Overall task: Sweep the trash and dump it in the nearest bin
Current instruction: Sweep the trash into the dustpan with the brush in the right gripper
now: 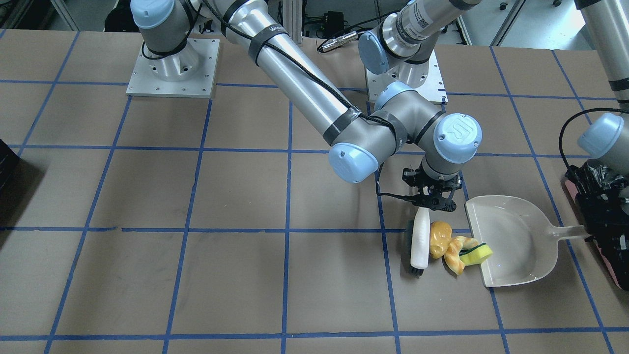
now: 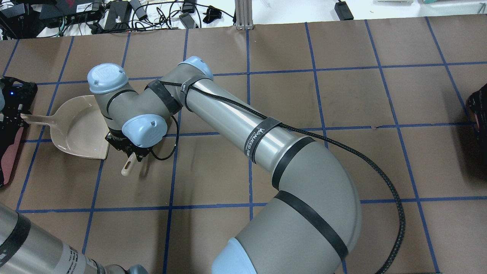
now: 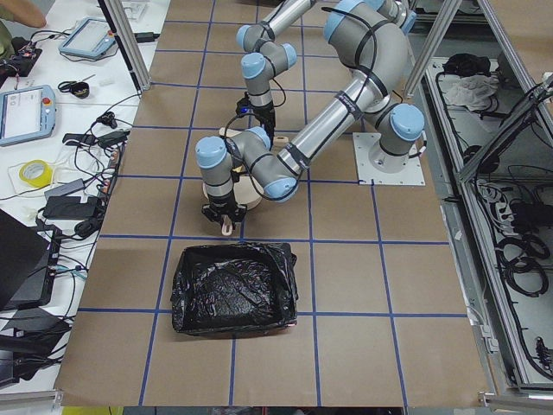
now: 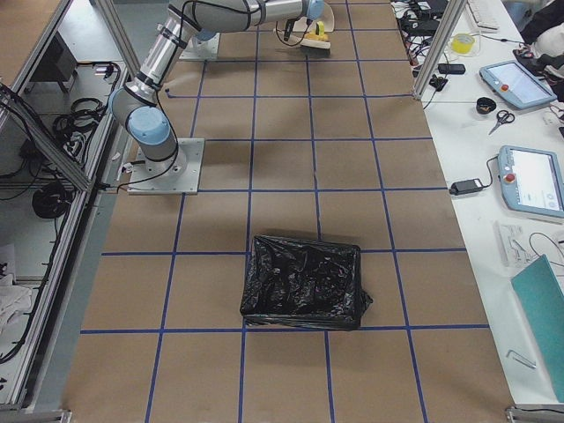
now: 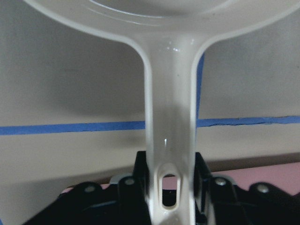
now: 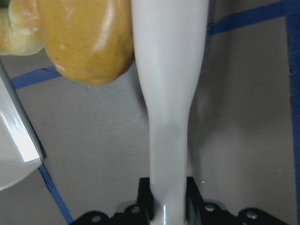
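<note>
now the right jaws clamp the brush (image 1: pixel 420 243) handle, the left jaws the dustpan (image 1: pixel 521 236) handle. trash (image 1: pixel 439 239) lies between bristles and pan lip, toward the table's (image 1: pixel 196 275) left end.

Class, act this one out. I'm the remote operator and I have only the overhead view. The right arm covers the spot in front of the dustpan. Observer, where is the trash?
Observer: The front-facing view shows the trash bunched between the brush and the dustpan lip.
Operator: Is the brush touching any of it?
Observer: The lump appears to rest against the brush's side.
Operator: Which piece is nearest the pan?
Observer: The wedge, right at the lip.
Operator: Is the dustpan held firmly?
Observer: In the left wrist view, the left gripper has its jaws shut on the handle.
</note>
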Available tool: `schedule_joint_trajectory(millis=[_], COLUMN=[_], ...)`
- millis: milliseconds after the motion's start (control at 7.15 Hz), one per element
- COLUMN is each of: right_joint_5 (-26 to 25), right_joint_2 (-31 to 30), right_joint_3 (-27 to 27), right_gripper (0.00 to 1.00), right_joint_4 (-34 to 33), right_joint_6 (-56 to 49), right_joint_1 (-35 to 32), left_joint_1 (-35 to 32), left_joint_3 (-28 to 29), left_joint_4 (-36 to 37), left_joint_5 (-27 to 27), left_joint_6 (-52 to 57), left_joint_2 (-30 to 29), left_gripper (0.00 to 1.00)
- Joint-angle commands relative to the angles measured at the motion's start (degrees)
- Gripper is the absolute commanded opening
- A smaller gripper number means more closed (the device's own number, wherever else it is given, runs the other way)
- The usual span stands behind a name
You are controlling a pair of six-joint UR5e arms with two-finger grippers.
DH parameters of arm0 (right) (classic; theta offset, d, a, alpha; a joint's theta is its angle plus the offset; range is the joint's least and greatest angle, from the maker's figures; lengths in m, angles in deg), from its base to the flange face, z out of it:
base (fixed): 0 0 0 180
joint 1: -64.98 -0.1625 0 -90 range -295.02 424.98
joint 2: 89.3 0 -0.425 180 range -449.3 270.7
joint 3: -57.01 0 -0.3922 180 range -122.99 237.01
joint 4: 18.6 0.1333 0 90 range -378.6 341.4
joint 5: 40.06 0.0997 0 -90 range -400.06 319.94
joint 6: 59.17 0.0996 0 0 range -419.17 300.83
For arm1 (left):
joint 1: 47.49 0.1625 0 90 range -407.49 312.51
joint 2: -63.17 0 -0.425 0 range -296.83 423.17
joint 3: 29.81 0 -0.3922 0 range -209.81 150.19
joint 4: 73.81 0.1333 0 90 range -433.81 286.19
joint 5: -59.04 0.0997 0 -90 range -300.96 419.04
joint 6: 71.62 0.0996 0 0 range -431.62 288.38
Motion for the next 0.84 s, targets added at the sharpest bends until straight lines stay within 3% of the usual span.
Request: schedule_joint_trajectory(millis=[0, 420, 699], right_joint_5=[0.37, 2.65, 3.1], right_joint_2=[3.37, 4.43, 7.57], right_joint_3=[5.21, 7.77, 12.23], right_gripper=[0.0, 0.0, 0.0], right_joint_4=[-0.26, -2.88, -3.51], right_joint_6=[0.96, 2.28, 3.42], right_joint_1=[-0.5, -1.02, -1.9], left_joint_1=[-0.01, -0.19, -0.19], left_joint_3=[0.0, 0.0, 0.0], left_joint_4=[0.09, 0.0, 0.0], left_joint_5=[0.23, 0.32, 0.41], left_joint_6=[0.0, 0.0, 0.0], left_joint_2=[-0.06, -0.06, 0.03], left_gripper=[0.0, 0.0, 0.0])
